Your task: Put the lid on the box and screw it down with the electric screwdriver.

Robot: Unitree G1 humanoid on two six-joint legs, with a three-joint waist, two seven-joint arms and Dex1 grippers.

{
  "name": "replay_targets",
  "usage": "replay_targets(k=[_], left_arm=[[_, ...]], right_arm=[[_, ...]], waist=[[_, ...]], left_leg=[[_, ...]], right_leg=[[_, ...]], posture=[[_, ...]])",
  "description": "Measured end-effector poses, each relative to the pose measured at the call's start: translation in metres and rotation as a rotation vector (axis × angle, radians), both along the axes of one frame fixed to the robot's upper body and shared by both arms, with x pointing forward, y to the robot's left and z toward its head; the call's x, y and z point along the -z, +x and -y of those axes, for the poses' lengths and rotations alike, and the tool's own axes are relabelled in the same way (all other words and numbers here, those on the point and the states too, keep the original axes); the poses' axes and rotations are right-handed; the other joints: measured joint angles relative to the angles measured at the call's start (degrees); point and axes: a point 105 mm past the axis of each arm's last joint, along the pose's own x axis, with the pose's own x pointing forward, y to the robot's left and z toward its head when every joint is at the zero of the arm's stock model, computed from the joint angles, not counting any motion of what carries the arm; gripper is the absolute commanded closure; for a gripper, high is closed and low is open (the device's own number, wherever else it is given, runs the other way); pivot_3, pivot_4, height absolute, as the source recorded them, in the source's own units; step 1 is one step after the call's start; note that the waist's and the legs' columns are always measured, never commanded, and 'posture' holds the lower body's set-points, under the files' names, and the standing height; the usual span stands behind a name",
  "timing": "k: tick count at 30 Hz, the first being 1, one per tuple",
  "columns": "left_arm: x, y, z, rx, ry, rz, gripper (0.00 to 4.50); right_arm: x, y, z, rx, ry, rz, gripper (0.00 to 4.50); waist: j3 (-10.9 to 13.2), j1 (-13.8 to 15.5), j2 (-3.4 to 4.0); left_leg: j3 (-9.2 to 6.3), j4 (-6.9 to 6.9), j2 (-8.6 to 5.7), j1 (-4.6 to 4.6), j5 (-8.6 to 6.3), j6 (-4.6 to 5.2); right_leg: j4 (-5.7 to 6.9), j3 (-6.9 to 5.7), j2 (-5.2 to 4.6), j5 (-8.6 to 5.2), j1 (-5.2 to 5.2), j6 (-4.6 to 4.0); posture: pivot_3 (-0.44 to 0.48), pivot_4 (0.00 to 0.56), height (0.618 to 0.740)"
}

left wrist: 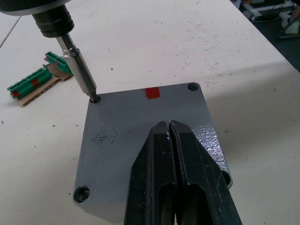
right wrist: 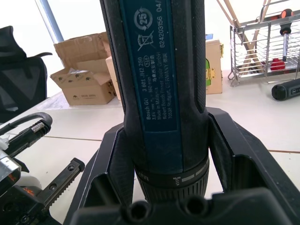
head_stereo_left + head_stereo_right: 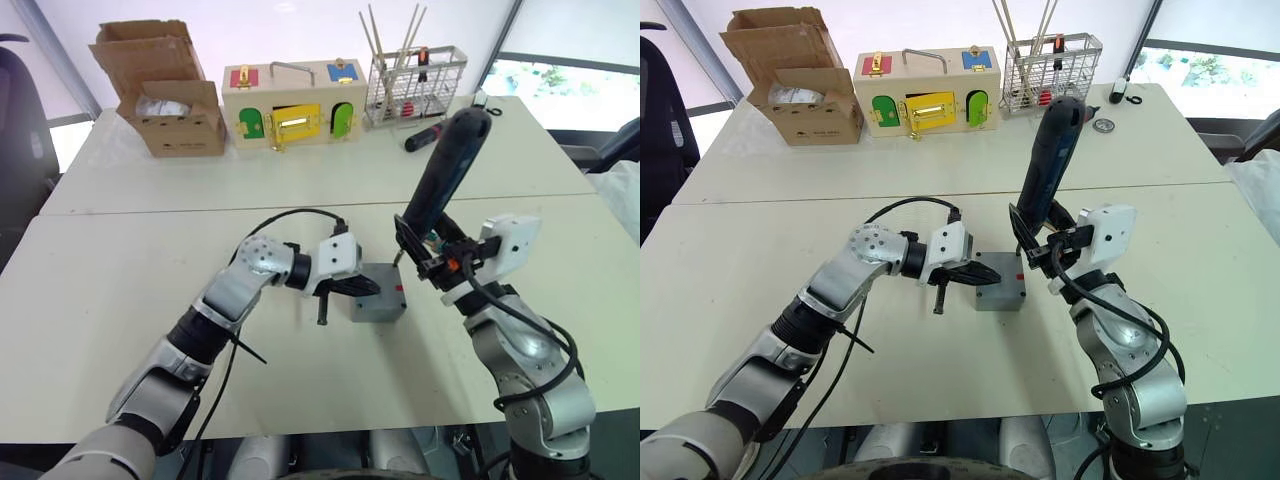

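The grey box [image 3: 378, 303] stands mid-table with the lid [image 1: 117, 140] lying flat on top of it, a small red mark [image 1: 151, 93] near one edge. My left gripper [image 1: 169, 125] is shut, its fingertips resting on the lid's top. My right gripper [image 3: 440, 262] is shut on the electric screwdriver [image 3: 445, 170], held steeply tilted above the box's right far side. The screwdriver's metal bit [image 1: 78, 70] sits in one corner screw hole of the lid. Screw heads show in two other corner holes.
Along the far table edge stand an open cardboard box [image 3: 165, 95], a wooden latch box [image 3: 290, 110] and a wire rack [image 3: 415, 85], with a smaller black screwdriver [image 3: 425, 135] beside it. Green terminal blocks [image 1: 35, 79] lie near the box.
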Motion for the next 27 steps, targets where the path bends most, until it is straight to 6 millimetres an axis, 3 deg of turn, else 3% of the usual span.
replay_targets(k=[27], left_arm=[[0.0024,-0.0019,0.0006,0.005,0.005,-0.003,4.5]], right_arm=[[0.0003,0.0019,-0.0008,0.009,-0.009,0.004,2.62]], waist=[[-0.39,0.06,-0.21]], left_leg=[[-0.13,-0.07,0.03,0.03,-0.05,0.05]], right_leg=[[-0.74,0.0,0.04,0.0,0.35,0.0]], posture=[[0.0,0.15,0.737]])
